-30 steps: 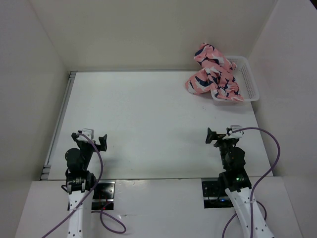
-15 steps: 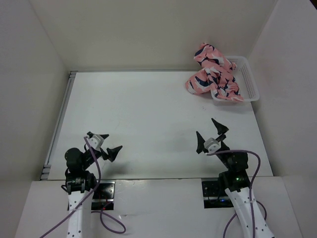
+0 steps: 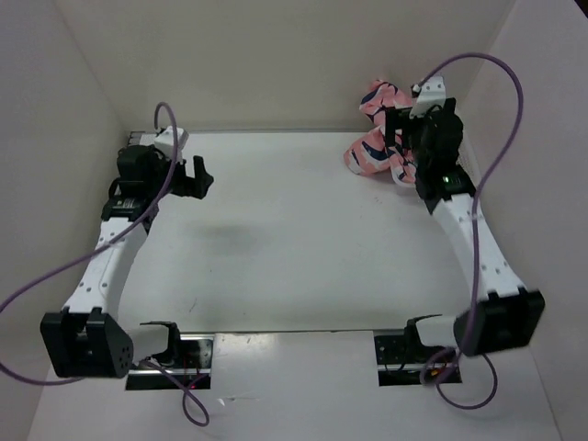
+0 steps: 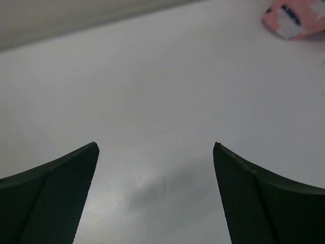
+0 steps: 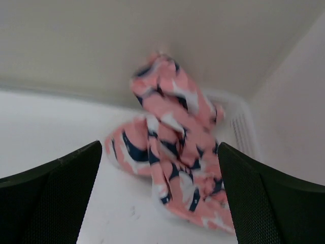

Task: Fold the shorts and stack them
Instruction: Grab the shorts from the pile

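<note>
The salmon-pink shorts (image 3: pixel 366 154) with navy and white shapes lie crumpled at the far right, draped over the left side of a white mesh basket (image 5: pixel 240 123) and onto the table. In the right wrist view the shorts (image 5: pixel 175 147) fill the middle, between the fingers. My right gripper (image 3: pixel 397 134) is open and empty, stretched out high above the table, still well short of the shorts. My left gripper (image 3: pixel 196 175) is open and empty over the far left of the table (image 3: pixel 276 239). A corner of the shorts (image 4: pixel 295 18) shows far off in the left wrist view.
White walls close in the table at the back and on both sides. The right arm covers most of the basket in the top view. A metal rail (image 3: pixel 136 138) runs along the table's left edge. Purple cables arc above both arms.
Both arms have risen from their folded rest at the near edge and stretched to the far side. The right gripper is still on its way to the shorts, high above the table; the left has gone to the far left. The shorts have not moved.
</note>
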Available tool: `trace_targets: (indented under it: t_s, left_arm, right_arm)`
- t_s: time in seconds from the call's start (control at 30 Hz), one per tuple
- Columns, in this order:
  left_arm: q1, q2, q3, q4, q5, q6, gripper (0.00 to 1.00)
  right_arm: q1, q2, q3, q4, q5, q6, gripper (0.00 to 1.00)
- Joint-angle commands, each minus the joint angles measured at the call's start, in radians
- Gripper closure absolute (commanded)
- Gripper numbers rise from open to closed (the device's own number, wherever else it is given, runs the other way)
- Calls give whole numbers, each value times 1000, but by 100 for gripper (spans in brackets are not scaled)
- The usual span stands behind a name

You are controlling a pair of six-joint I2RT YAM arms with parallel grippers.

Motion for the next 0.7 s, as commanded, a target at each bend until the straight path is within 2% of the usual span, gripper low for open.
trace_targets:
  t_s: [0.0,0.07,0.17,0.2,0.3,0.67]
  left_arm:
    - [-63,106,71,-272,-156,5,0]
    - [-86,187,97,-353,-156,5,0]
    - [-99,215,97,-365,-73,5,0]
    - [-99,215,97,-365,-40,5,0]
    - [-99,215,88,-365,34,5,0]
    - [-99,283,97,-365,94,5,0]
  right_arm:
    - [-109,259,155,-372,121,210,1]
    - [-201,438,299,-514,82,335,1]
    - [-308,548,359,-559,-18,486,4]
    - [-319,560,359,-559,8,511,10]
    - [-343,579,359,-559,106,592,17]
    - [-357,588,307,-572,287,640,18]
